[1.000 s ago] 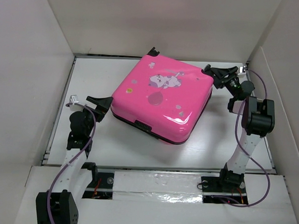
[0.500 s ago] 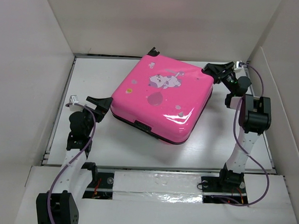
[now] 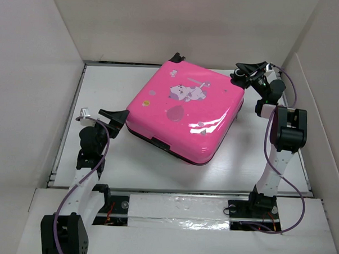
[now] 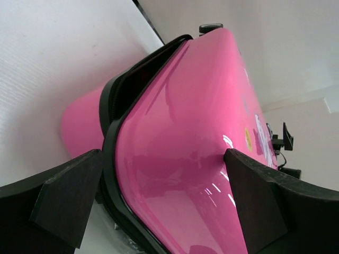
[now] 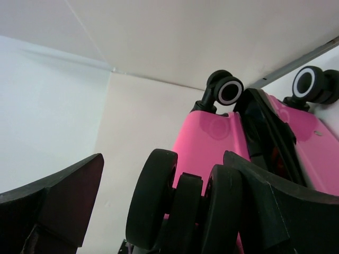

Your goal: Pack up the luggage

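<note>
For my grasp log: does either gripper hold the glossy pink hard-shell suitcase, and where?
Nothing is held: left gripper and right gripper stand open by the pink suitcase.

The table (image 3: 128, 164) is white and flat. A tall white far wall (image 3: 179, 26) stands at the back of it. A white left wall (image 3: 25, 87) stands on one side and a white right wall (image 3: 322, 111) on the other, so the table sits inside a white box. A thin dark line (image 3: 121, 63) runs where the table meets the far wall. Along the near edge of the table lies a long pale bar (image 3: 177, 205). Just in front of the bar is a strip of shiny tape (image 3: 176, 223) with wrinkles in it. At the very front is a wide white shelf (image 3: 181, 245). Up close, the table top has fine lines running across it.
</note>
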`<action>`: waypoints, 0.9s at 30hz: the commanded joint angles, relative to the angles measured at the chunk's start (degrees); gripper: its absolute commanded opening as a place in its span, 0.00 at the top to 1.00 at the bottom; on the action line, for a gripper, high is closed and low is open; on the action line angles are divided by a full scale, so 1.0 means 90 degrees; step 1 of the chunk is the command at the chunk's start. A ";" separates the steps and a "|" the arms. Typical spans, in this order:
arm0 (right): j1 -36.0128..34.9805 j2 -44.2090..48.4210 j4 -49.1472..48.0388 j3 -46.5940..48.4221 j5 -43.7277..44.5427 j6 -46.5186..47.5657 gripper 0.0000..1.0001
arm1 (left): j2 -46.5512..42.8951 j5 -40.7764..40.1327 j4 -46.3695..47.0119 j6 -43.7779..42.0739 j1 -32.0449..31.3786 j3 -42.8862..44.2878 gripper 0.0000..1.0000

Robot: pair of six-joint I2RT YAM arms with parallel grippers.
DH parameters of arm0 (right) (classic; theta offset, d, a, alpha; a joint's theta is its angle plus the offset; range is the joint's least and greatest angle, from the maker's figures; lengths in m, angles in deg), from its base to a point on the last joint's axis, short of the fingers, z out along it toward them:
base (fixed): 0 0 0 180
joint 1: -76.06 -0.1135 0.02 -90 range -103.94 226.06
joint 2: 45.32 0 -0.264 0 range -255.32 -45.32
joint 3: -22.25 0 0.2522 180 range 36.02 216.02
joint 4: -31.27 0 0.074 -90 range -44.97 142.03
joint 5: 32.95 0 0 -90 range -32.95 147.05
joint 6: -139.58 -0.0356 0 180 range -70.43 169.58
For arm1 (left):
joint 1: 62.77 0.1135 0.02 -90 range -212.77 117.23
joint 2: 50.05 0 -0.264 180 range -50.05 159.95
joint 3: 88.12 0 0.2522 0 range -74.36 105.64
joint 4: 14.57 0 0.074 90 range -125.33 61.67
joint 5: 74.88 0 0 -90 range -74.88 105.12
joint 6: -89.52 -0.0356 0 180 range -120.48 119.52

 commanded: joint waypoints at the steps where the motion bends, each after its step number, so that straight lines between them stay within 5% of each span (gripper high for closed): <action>1: -0.0009 0.0893 -0.3233 0.0602 0.0045 -0.0669 0.01 | 0.0144 0.0414 0.0330 0.0037 -0.0290 -0.0092 0.02; 19: 0.0245 0.1186 -0.2033 0.1754 -0.0150 -0.0445 0.00 | 0.0310 0.0707 -0.0136 -0.0050 -0.0291 0.0191 0.01; 27: 0.0245 0.0943 -0.2325 0.1432 -0.0170 -0.0552 0.00 | -0.0158 -0.0358 -0.1300 -0.0490 -0.0291 0.0133 0.01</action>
